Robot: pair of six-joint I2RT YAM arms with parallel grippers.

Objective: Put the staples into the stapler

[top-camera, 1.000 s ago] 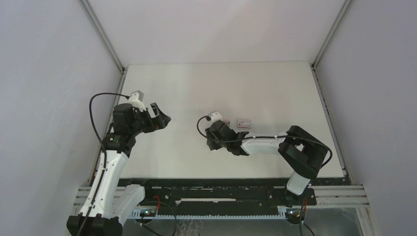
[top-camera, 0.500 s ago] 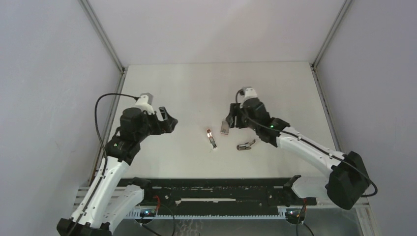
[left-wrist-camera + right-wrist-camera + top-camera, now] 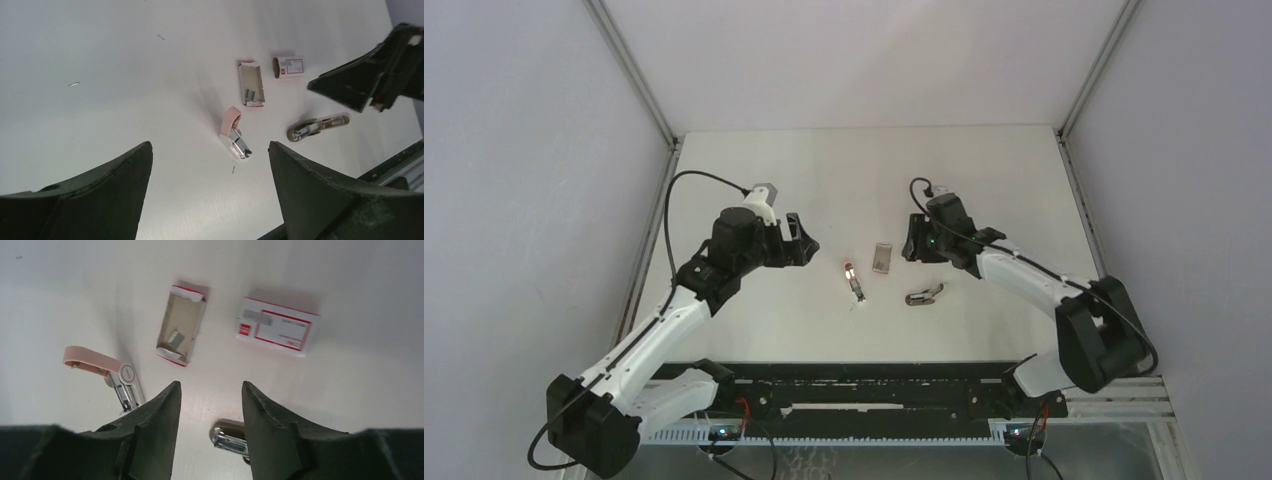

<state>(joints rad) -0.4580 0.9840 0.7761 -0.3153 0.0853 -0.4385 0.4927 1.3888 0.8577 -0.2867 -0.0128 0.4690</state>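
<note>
Left claw (image 3: 210,146): fingers spread wide with nothing between them; I see only bare counter (image 3: 100,75) in the gap. It hangs above the counter, pointed toward the middle.
Right claw (image 3: 211,386): fingers parted by a moderate gap, gripping nothing. It hangs over the items and faces the left claw across them.
Dark tool (image 3: 229,436): lying flat below the right claw on its near side. Only the silvery end shows between the fingertips. From the left claw it lies ahead, to the right of the stapler and apart from it.
Stapler (image 3: 235,135): on the counter between the two claws, held by neither. It is open: the pink top is swung away from the white base and the metal channel is exposed. In the right wrist view the channel end passes behind one finger. I cannot tell whether the channel holds staples.
Inner tray (image 3: 181,325): out of its box, open side up, just ahead of the right claw. It lies beyond the stapler and apart from it.
Staples (image 3: 175,338): a short silvery strip inside the tray, toward the end nearer the right claw.
Box (image 3: 277,327): white with red print, flat on the counter ahead of the right claw. It is beside the tray, not touching. In the top view the right claw covers it.
Loose staples (image 3: 74,84): a few single bits scattered far ahead of the left claw, well apart from the other items.
</note>
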